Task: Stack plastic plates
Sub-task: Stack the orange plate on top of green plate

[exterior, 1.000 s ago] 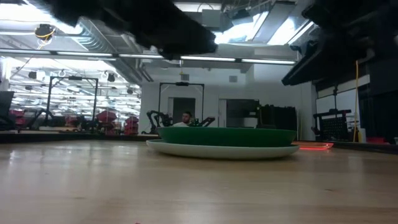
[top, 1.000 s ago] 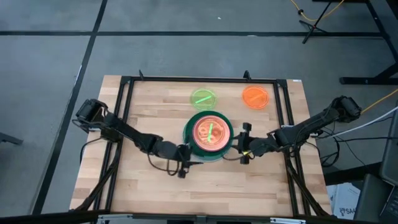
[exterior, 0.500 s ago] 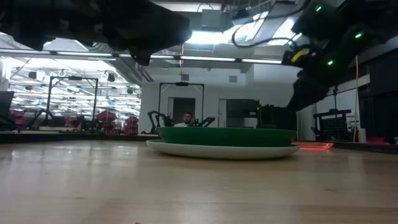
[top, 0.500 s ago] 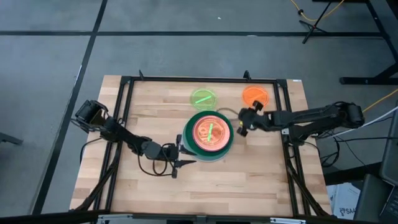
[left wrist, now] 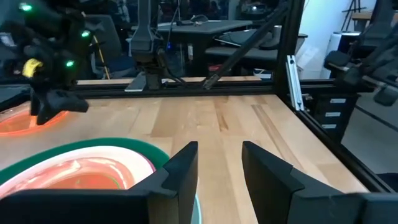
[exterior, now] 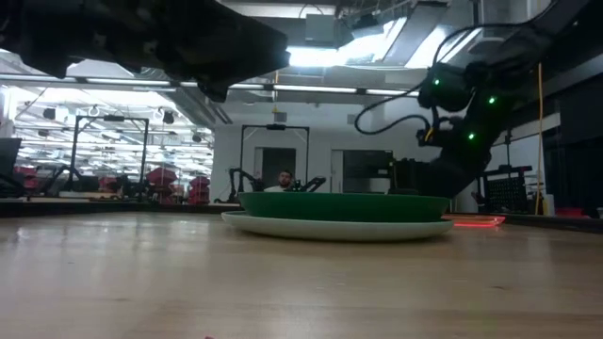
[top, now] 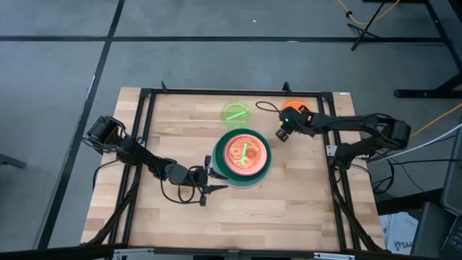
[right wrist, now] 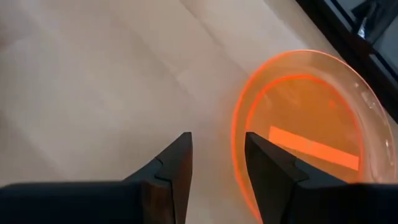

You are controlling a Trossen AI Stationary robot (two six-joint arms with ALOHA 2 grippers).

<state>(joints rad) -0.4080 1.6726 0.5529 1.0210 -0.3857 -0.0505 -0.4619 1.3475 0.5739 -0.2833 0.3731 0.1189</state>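
A stack of plates [top: 242, 155] stands mid-table: a pale blue plate at the bottom, a dark green one on it, and pinkish plates inside. It also shows in the low view [exterior: 344, 209] and the left wrist view [left wrist: 81, 171]. A lime green plate [top: 236, 113] and an orange plate [top: 297, 110] lie flat near the far edge. My right gripper [top: 282, 133] is open above the wood [right wrist: 217, 146], just beside the orange plate's rim [right wrist: 239, 124] and not touching it. My left gripper [top: 208, 182] waits open [left wrist: 217, 177] at the stack's near-left side.
A black metal frame [top: 231, 92] runs around the tabletop, with rails along the left and right sides. Bare wood [top: 245, 217] lies between the stack and the near edge. A person [exterior: 283, 179] shows far off in the room behind the table.
My right gripper has swung from the stack's right side toward the table's far edge and now sits at the orange plate, turned about on the way. My left gripper has drawn back a little toward the table's left. No plate has moved.
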